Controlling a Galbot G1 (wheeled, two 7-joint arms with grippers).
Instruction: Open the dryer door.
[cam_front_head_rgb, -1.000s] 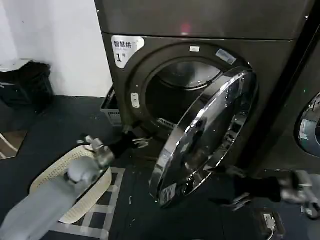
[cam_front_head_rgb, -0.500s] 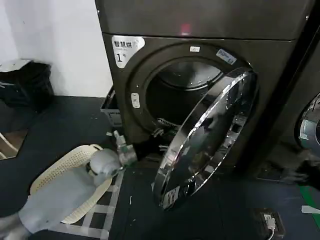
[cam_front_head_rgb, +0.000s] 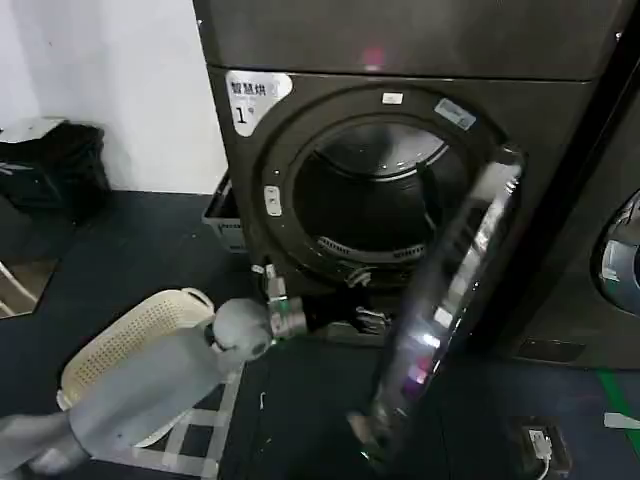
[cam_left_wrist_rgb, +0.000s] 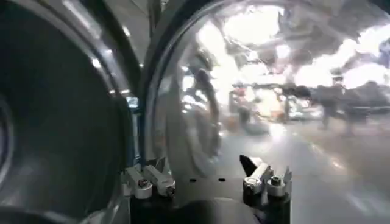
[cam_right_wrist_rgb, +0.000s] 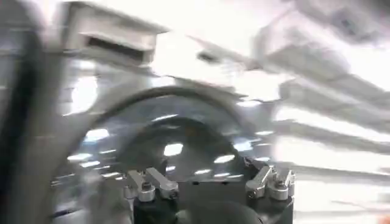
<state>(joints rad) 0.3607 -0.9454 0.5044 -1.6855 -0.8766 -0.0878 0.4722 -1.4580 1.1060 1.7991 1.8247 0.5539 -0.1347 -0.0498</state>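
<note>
Below the drum mouth, left tool (cam_front_head_rgb: 362, 318) reaching in at the sill, fingers spread, pinching nothing, close against the inner face of the door (cam_front_head_rgb: 450, 300). Swung far out on its right-hand hinge, nearly edge-on from the head, chrome rim blurred, lower edge low toward the floor. Drum (cam_front_head_rgb: 375, 200) fully exposed behind it. Left wrist view: fingers (cam_left_wrist_rgb: 149, 181) parted, curved glossy door surface (cam_left_wrist_rgb: 256, 91) just ahead, dark drum opening beside it.

Right tool (cam_right_wrist_rgb: 210, 182) spread too, gripping nothing, facing a shiny curved surface, probably the door's outer glass.

Likely heavy and rigid: thick metal ring around glass, swinging freely on the hinge, so carrying momentum once moving. Polished chrome and glass probably slippery; poor for pinching. Better pushed than gripped, flat against the inner rim near the free edge, far from the hinge, for leverage. Glass centre best avoided. Basket (cam_front_head_rgb: 135, 350) on the floor beside the left arm, well apart from the swing.
</note>
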